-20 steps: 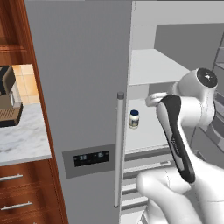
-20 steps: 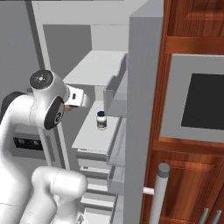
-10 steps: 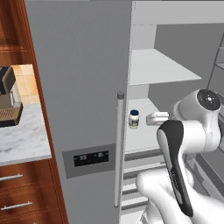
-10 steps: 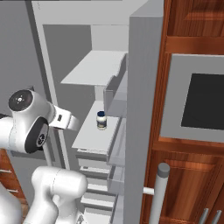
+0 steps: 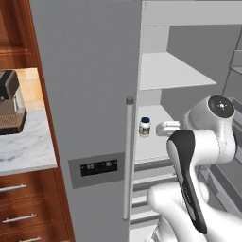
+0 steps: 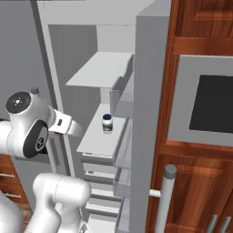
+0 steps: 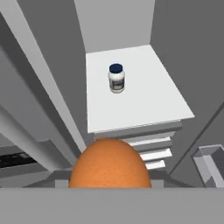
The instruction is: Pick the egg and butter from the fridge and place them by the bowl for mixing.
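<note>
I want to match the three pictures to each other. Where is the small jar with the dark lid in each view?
Left base view: the small jar stands at the centre, on a white shelf just right of the fridge's bar handle.
Right base view: the jar is a little left of centre, on the same shelf.
Hand view: the jar is in the upper middle, beyond the egg.
Shared landmark: the white shelf under the jar.

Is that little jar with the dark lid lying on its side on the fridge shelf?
No, the jar stands upright on the white shelf, its dark lid on top.
</note>
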